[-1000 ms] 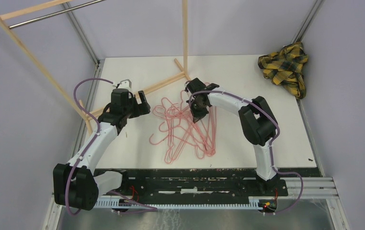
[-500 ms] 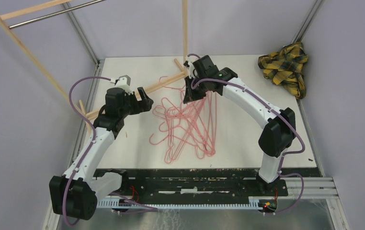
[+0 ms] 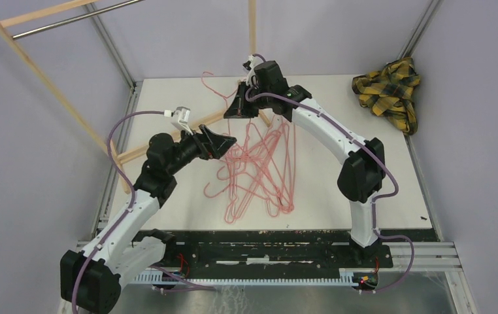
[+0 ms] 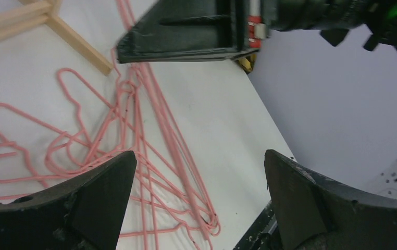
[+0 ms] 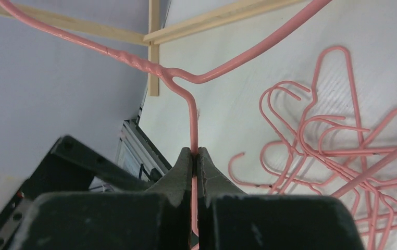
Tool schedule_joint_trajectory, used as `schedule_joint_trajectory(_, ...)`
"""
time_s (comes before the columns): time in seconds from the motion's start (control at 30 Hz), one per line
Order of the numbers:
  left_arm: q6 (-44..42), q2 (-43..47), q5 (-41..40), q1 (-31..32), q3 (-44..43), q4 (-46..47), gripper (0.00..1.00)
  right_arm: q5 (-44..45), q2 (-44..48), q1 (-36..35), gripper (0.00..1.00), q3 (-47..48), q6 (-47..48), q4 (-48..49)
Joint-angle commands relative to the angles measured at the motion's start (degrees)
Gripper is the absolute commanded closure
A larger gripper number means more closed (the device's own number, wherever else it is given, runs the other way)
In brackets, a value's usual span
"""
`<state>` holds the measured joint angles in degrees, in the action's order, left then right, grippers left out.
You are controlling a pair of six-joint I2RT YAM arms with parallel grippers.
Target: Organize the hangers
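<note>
Several pink wire hangers [image 3: 259,173] lie tangled in a pile at the table's middle; the pile also shows in the left wrist view [image 4: 134,130]. My right gripper [image 3: 235,111] is shut on one pink hanger [image 3: 215,89] just below its twisted neck [image 5: 145,66], holding it lifted over the back of the pile with the hook pointing back-left. The right wrist view shows the wire pinched between the jaws [image 5: 194,156]. My left gripper [image 3: 229,140] is open and empty at the pile's left edge, in front of the right gripper [image 4: 186,31]. Its open jaws [image 4: 199,177] frame the pile.
A wooden-framed rack with a metal bar [image 3: 70,19] stands at the back left; its foot [image 3: 223,116] lies across the table just behind the pile, and an upright post [image 3: 252,39] rises beside the right gripper. A yellow-black plaid cloth [image 3: 390,88] lies at the back right corner.
My right gripper has risen and moved back-left, lifting one hanger out of the pile. My left arm has reached right toward the pile's left edge.
</note>
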<state>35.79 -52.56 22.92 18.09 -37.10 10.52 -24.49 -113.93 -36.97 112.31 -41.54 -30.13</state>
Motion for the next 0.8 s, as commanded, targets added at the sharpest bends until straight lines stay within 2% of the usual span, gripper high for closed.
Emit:
schedule_joint_trajectory(0.0, 3.7, -1.3, -2.0, 4.8, -0.4, 7.3, 0.01, -0.1, -2.3, -0.1, 0.99, 5.4, -7.8, 9.7)
schedule_joint_trajectory(0.27, -1.5, -5.3, -8.5, 9.1, 0.7, 1.5, 0.01, -2.5, -1.5, -0.3, 0.99, 9.1, -13.8, 13.1)
schedule_joint_trajectory(0.43, -4.8, -3.1, -10.4, 9.1, -0.5, -2.9, 0.01, -0.8, 1.6, -0.2, 0.99, 7.5, -9.6, 8.7)
schedule_joint_trajectory(0.57, -5.8, -0.7, -5.5, 9.1, -6.8, -5.2, 0.01, 2.7, 3.2, 0.2, 0.99, 4.8, -4.7, 5.0)
schedule_joint_trajectory(0.77, -2.6, -0.2, 3.4, 9.1, -14.8, -4.0, 0.01, 6.4, 2.9, 0.4, 0.99, 4.3, 1.6, 0.4)
